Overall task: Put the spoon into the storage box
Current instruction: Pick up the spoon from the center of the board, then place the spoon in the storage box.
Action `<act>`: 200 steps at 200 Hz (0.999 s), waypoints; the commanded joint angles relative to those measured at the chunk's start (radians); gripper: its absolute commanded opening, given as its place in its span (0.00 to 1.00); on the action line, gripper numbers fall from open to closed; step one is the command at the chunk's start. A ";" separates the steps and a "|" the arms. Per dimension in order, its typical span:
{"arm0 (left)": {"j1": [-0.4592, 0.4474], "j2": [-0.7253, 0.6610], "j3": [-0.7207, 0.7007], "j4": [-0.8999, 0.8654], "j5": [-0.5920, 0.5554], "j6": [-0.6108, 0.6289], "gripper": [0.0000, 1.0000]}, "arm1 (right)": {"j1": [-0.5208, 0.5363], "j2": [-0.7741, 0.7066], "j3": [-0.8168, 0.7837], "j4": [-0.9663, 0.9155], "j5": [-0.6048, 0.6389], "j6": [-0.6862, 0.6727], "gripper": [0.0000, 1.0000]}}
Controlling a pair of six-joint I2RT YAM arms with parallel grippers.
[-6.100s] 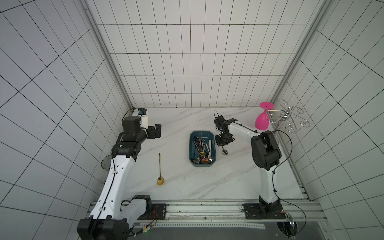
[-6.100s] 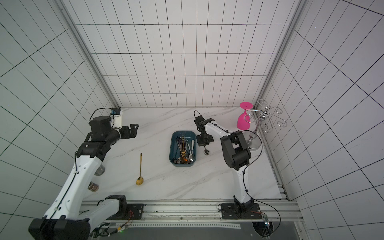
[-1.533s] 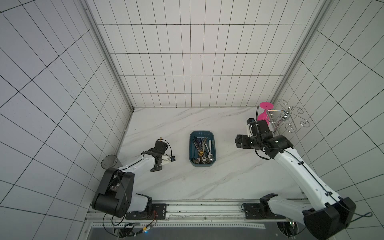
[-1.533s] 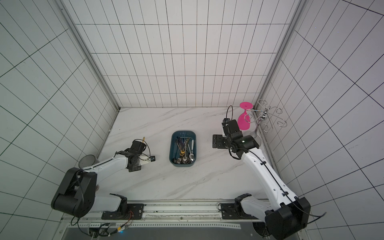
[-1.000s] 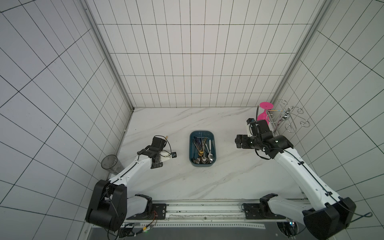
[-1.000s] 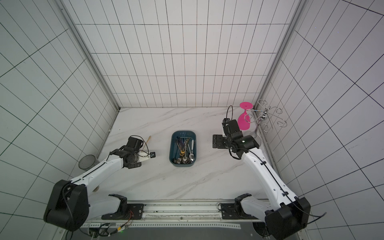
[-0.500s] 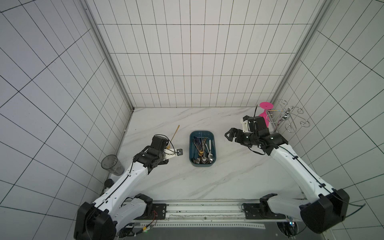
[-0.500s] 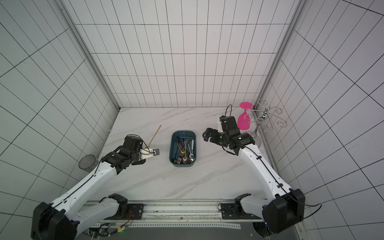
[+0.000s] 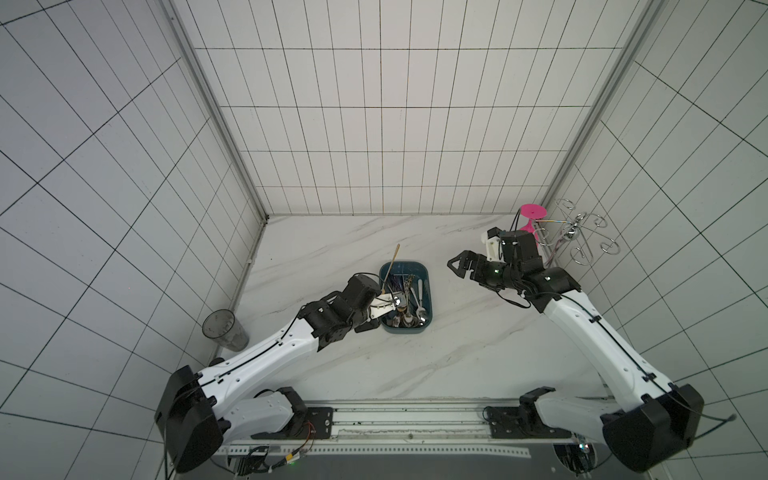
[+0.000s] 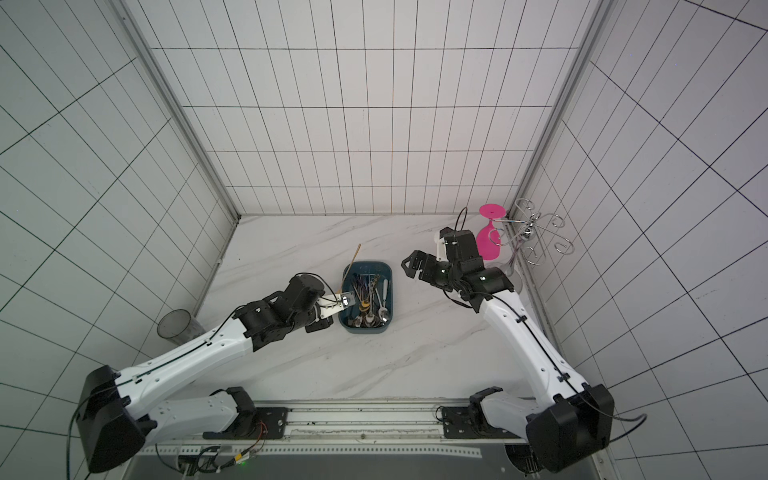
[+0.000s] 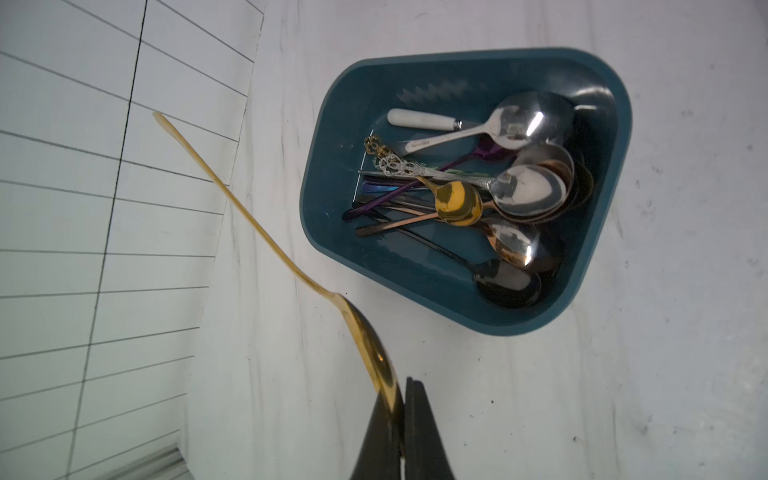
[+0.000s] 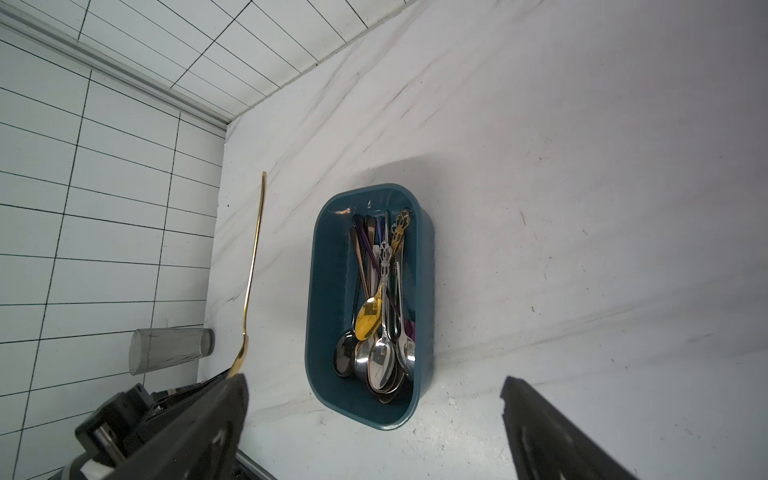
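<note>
Tiled booth seen from above: white marble tabletop (image 9: 415, 365), w/ two robot arms reaching in from the bottom of frame. At ctr sits the storage box (image 9: 429, 299), dark teal, w/ a heap of mixed spoons (image 11: 519, 191) inside. The left gripper (image 11: 402, 392) hangs at the box's left edge, jaws clenched on the bowl of a long gold spoon (image 9: 390, 270). Its thin handle slants toward the top of frame, past the box's far end. The spoon is up in the air, not in the box. The right gripper (image 9: 462, 269), right of ctr, hovers apart from the box, jaws spread wide, grasping nothing. Upper right: pink glass (image 9: 528, 224) beside a wire rack (image 9: 582, 243). Lower left, by the wall: smoky tumbler (image 9: 224, 332).
</note>
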 commanded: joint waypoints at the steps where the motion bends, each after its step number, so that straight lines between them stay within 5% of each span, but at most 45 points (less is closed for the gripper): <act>1: -0.023 0.056 0.056 -0.004 0.070 -0.256 0.00 | -0.026 -0.053 -0.001 -0.073 0.056 -0.073 0.98; 52: -0.080 0.152 0.043 -0.039 0.110 -0.418 0.00 | -0.079 -0.145 -0.006 -0.185 0.109 -0.142 0.99; 119: -0.108 0.243 0.068 -0.019 0.096 -0.450 0.00 | -0.119 -0.173 -0.004 -0.230 0.138 -0.191 0.98; 161: -0.106 0.230 0.057 0.005 0.056 -0.463 0.55 | -0.122 -0.176 -0.017 -0.239 0.145 -0.217 0.99; 200: -0.066 0.178 0.085 -0.013 0.073 -0.464 0.76 | -0.124 -0.169 -0.051 -0.231 0.178 -0.257 0.99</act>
